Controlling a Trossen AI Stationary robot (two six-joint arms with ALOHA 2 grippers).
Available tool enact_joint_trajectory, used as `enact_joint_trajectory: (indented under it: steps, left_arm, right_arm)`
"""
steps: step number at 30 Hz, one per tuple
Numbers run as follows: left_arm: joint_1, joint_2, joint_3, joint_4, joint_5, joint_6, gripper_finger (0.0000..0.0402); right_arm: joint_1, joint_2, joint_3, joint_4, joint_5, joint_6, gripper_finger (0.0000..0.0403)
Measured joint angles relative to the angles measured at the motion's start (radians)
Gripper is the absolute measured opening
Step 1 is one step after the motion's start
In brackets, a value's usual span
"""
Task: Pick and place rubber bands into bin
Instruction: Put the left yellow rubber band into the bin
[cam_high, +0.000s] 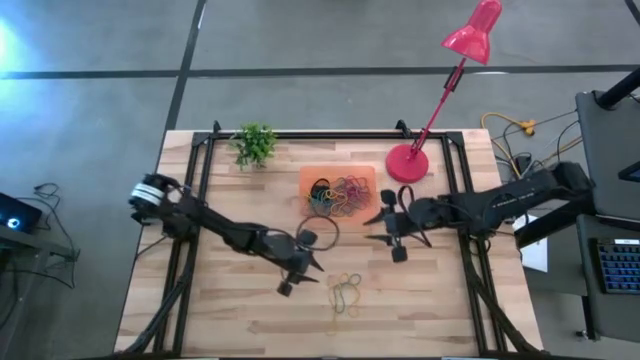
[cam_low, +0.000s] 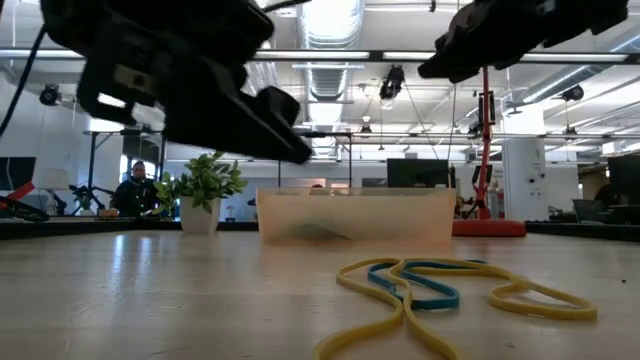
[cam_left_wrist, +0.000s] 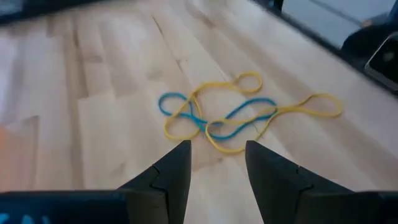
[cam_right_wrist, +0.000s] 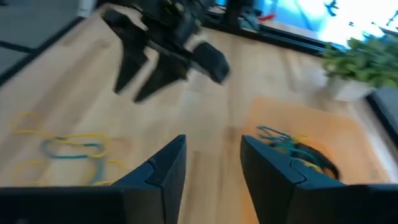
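Left tool (cam_high: 300, 268) spread, empty, hangs above desk (cam_high: 200, 310); loose rubber bands (cam_high: 345, 292) lie just ahead, stretched crosswise, nearer left arm; right tool (cam_high: 392, 228) spread, empty, beside bin (cam_high: 304, 176) holding more bands

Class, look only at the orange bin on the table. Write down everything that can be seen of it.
The bin is a shallow, rectangular tray of translucent orange plastic with low upright walls. It sits flat on the wooden table, toward the far edge, between the small potted plant and the red lamp base. Inside lies a tangled heap of rubber bands in several colours. One dark band appears to lie among them. Neither pincer touches it.
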Motion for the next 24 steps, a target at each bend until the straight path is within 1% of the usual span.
enact_joint_trajectory:
  steps: [7,12,18,24]
  left_arm:
    - [-0.007,0.164,0.134,-0.007,0.032,0.001,0.0137]
    - [-0.007,0.234,0.194,-0.018,0.033,-0.003,0.0137]
    - [-0.005,0.267,0.239,-0.025,0.032,-0.006,0.0137]
    - [-0.004,0.316,0.258,-0.025,0.031,-0.032,0.0137]
  right_arm:
    - [0.13,0.0,-0.008,-0.001,0.001,0.067,0.0127]
    - [0.207,0.0,-0.019,0.001,0.01,0.102,0.0117]
    - [0.25,0.001,-0.029,0.001,0.014,0.137,0.0104]
    - [0.251,0.001,-0.03,0.01,0.017,0.137,0.0092]
